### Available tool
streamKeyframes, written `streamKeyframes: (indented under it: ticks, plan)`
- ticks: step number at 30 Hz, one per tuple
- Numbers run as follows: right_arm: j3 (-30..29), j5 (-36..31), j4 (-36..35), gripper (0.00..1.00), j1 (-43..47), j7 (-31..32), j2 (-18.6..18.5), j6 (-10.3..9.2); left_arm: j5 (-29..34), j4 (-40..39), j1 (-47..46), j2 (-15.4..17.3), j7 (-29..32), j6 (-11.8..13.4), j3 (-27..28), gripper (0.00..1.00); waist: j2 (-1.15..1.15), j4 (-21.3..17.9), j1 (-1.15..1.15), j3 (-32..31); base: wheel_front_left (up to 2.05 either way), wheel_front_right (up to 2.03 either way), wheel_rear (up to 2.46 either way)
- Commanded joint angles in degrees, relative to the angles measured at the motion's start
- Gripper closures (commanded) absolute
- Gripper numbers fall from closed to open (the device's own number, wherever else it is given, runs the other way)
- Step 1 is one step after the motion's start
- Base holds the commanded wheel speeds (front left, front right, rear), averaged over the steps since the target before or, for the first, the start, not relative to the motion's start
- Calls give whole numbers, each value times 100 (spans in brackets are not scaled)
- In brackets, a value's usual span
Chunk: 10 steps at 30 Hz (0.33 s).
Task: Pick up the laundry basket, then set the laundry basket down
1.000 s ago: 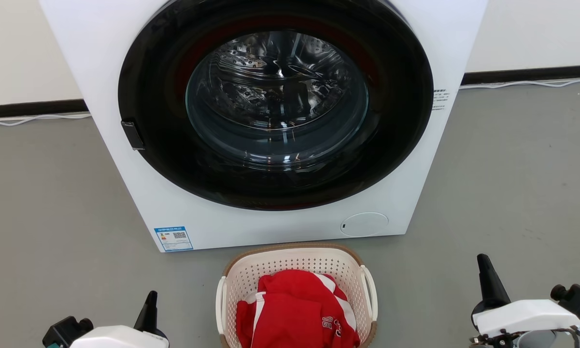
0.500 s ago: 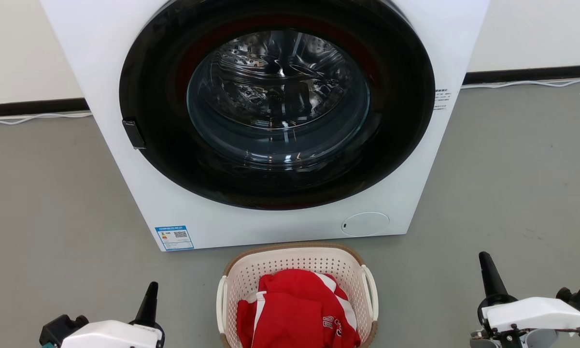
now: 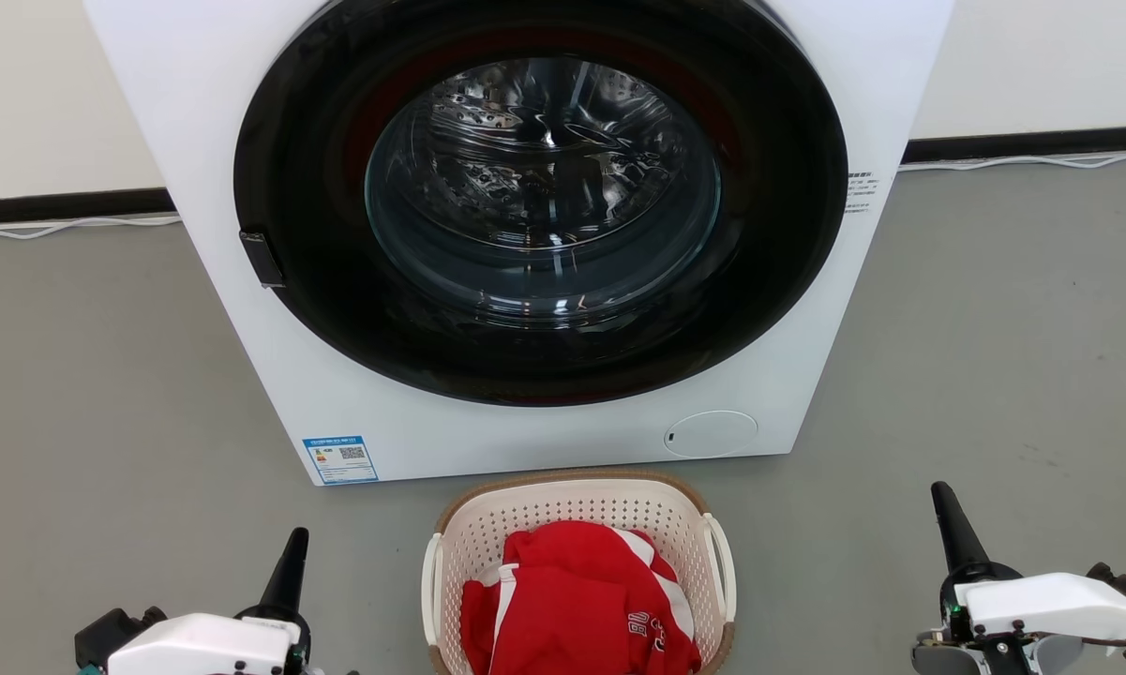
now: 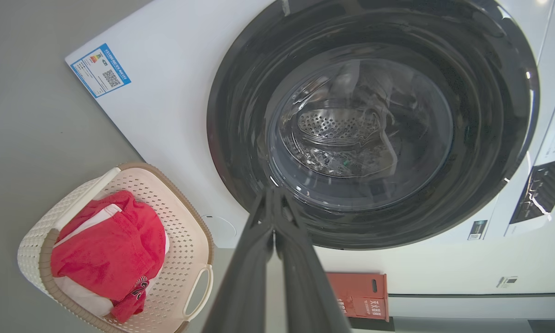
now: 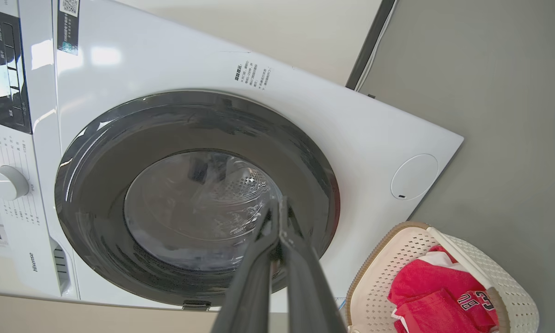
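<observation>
The laundry basket (image 3: 572, 502), cream-white and perforated with a brown rim and white side handles, stands on the grey floor just in front of the washing machine (image 3: 366, 412), at the bottom centre of the head view. It holds red and white clothing (image 3: 577, 600). The basket also appears in the left wrist view (image 4: 185, 231) and the right wrist view (image 5: 383, 273). My left gripper (image 3: 295, 542) is at the lower left, apart from the basket, fingertips together. My right gripper (image 3: 942, 495) is at the lower right, also apart and shut on nothing.
The white washing machine's round dark glass door (image 3: 542, 197) is closed, with an empty steel drum behind it. A blue label (image 3: 340, 459) sits at its lower left corner. A white cable (image 3: 1022, 161) runs along the black skirting. A red box (image 4: 360, 296) lies by the wall.
The left gripper has risen slightly in the head view and the right gripper has eased a little to the right. The basket has not moved.
</observation>
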Motion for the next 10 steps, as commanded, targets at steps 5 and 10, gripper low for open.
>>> streamKeyframes:
  ticks: [5,10]
  plan:
    - [39,447,-253,100,-224,138,-21,33,-335,-245,-331,22,98,-125,230,100,0,6,0,4,0,0,0]
    - [22,728,-294,100,-225,204,-12,34,-538,-297,-340,-2,164,-170,282,100,0,11,0,7,0,0,0]
